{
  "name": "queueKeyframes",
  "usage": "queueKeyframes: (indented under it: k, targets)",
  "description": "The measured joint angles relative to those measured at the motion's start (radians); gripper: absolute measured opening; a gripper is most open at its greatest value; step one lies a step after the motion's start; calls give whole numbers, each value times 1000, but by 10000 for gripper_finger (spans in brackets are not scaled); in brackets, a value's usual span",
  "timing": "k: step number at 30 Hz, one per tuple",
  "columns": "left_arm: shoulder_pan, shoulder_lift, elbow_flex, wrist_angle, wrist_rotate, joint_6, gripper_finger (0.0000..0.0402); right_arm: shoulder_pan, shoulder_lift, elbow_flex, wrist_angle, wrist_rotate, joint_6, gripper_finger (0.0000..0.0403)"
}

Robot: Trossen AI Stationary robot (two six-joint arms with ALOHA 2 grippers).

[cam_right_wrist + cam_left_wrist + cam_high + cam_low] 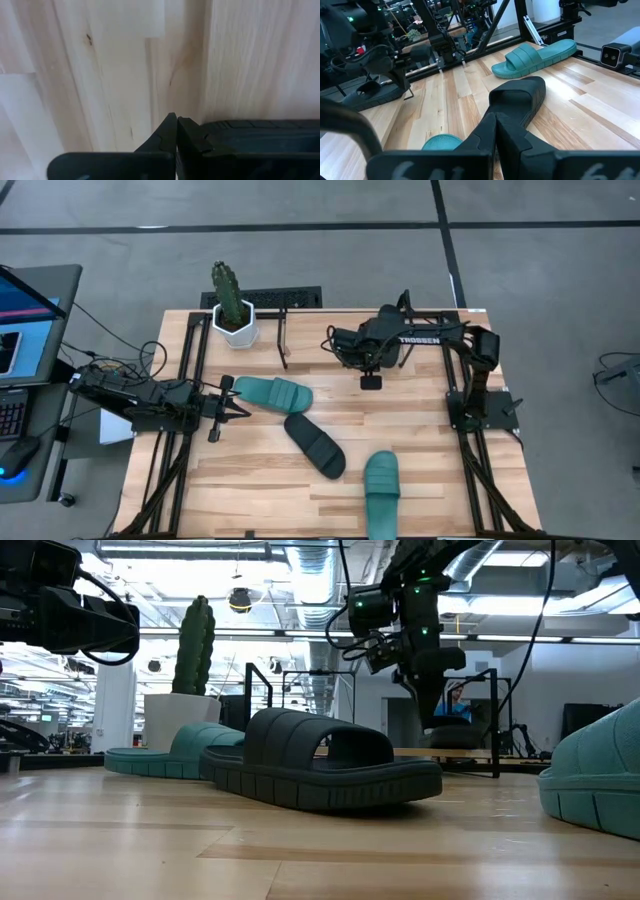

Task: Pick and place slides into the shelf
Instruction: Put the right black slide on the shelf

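Note:
One teal slide (pixel 272 392) lies at the table's left middle. A black slide (pixel 315 445) lies in the middle, and a second teal slide (pixel 381 485) near the near edge. My left gripper (pixel 232 406) is shut and hovers over the first teal slide's heel (pixel 442 142), pointing at the black slide (pixel 517 100). My right gripper (pixel 176 122) is shut above the far part of the table, by the shelf (pixel 283 338). A second black slide (pixel 370 92) lies beneath that arm; its ribbed edge (pixel 260 132) shows beside the fingers. My right gripper points down at the table with the second black slide's ribbed edge (pixel 250 131) right beside one finger. I cannot tell whether it touches the slide, because the finger itself hides that place.
A cactus in a white pot (pixel 232 312) stands at the far left corner beside the shelf's upright bracket. Black mounting rails (pixel 185 370) run along both sides of the table. A monitor and keyboard (pixel 20 340) sit off the table's left. Bare wood shows at the near left.

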Motion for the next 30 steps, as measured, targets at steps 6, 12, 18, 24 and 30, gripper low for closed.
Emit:
queueKeyframes:
  k: [6,12,18,24,30]
  targets:
    - [0,0,0,0,0,1,0,-23,0,0,-7,10,-3,0]
    - [0,0,0,0,0,2,0,-45,0,0,-42,17,14,0]
    - [0,0,0,0,0,1,0,-52,0,0,-76,52,30,0]
    - [0,0,0,0,0,0,0,-51,0,0,-99,69,41,0]
    - [0,0,0,0,0,-1,0,-36,0,0,-68,65,29,0]
